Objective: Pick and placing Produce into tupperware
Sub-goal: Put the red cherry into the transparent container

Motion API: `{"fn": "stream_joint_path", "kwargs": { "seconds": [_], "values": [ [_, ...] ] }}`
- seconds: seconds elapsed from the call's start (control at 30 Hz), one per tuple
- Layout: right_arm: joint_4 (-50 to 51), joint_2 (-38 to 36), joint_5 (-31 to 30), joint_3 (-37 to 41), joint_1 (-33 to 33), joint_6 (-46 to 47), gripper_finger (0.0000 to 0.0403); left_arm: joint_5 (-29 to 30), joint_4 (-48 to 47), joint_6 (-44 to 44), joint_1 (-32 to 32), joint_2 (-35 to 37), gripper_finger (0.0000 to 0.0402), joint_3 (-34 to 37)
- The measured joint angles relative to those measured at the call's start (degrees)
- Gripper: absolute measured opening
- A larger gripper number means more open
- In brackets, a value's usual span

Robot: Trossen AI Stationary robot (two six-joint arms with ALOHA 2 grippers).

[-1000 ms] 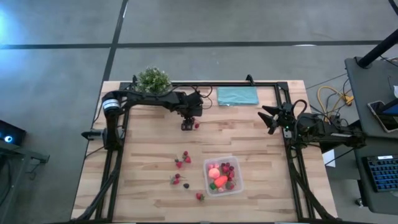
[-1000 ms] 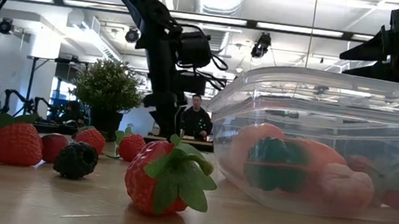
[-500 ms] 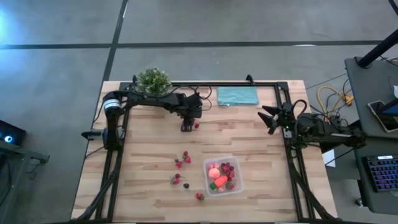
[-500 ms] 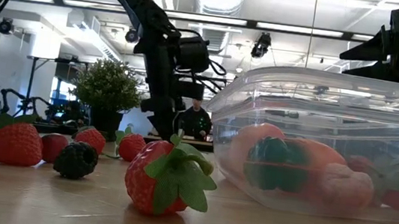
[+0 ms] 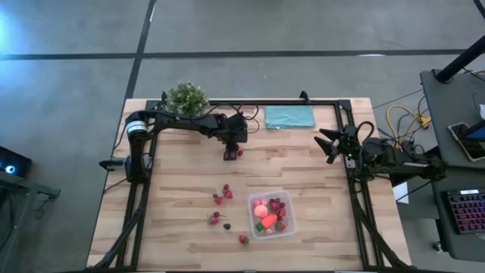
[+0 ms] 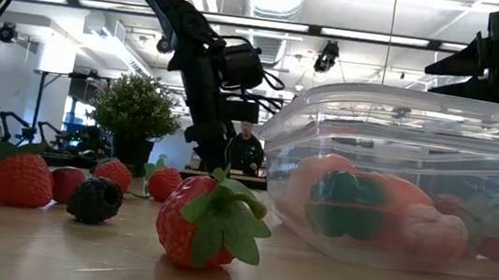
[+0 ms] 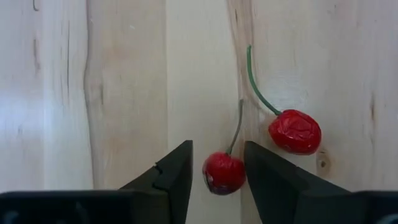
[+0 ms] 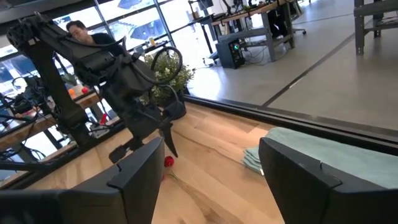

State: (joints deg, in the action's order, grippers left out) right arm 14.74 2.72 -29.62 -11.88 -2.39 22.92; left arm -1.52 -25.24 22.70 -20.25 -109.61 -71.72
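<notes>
Our left gripper (image 7: pixel 216 171) is down at the tabletop in the far half of the table, its two fingers (image 7: pixel 171 177) standing either side of one cherry (image 7: pixel 224 172) of a stemmed pair. The jaws are close about it, but we cannot tell whether the pads press the fruit, since a thin gap seems to show on each side. The second cherry (image 7: pixel 295 131) lies just beside, outside the jaws, with a thin green stem of its own.

We judge the pair light and the cherry small, round and smooth, so it may squirt out of a loose pinch. Taking it across its middle looks right; the stems seem thin and bendy, and the twin will likely stay on the table when this one is lifted.

From above, the left gripper (image 5: pixel 229 154) covers most of the pair, and only a red speck shows beside it. The tupperware (image 5: pixel 285 224) sits well apart in the near half of the table, already holding an orange piece, a pink ball and several red bits. Loose strawberries (image 5: pixel 226 192) and a dark berry (image 6: pixel 95 199) lie on the wood to its left. What the smaller dark bits in the tub are we cannot make out.

Our right gripper (image 5: pixel 327 143) waits with jaws apart and empty at the table's right edge, near the teal cloth (image 5: pixel 289 116); the potted plant (image 5: pixel 187 98) stands at the far edge.
</notes>
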Motion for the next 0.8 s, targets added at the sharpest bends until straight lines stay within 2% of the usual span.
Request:
{"fn": "stream_joint_path", "kwargs": {
  "seconds": [0.17, 0.5, 0.8],
  "values": [
    [0.00, 0.00, -0.01, 0.00, 0.00, 0.00, 0.0250, 0.00, -0.61, 0.09, 0.00, -0.18, 0.0115, 0.83],
    [0.00, 0.00, -0.01, 0.00, 0.00, -0.01, 0.0252, -0.02, -0.95, 0.00, 0.00, -0.21, 0.0112, 1.36],
    [0.00, 0.00, -0.01, 0.00, 0.00, 0.00, 0.0248, 0.33, -1.26, -2.69, 0.04, -0.21, 0.0050, 1.36]
  ]
}}
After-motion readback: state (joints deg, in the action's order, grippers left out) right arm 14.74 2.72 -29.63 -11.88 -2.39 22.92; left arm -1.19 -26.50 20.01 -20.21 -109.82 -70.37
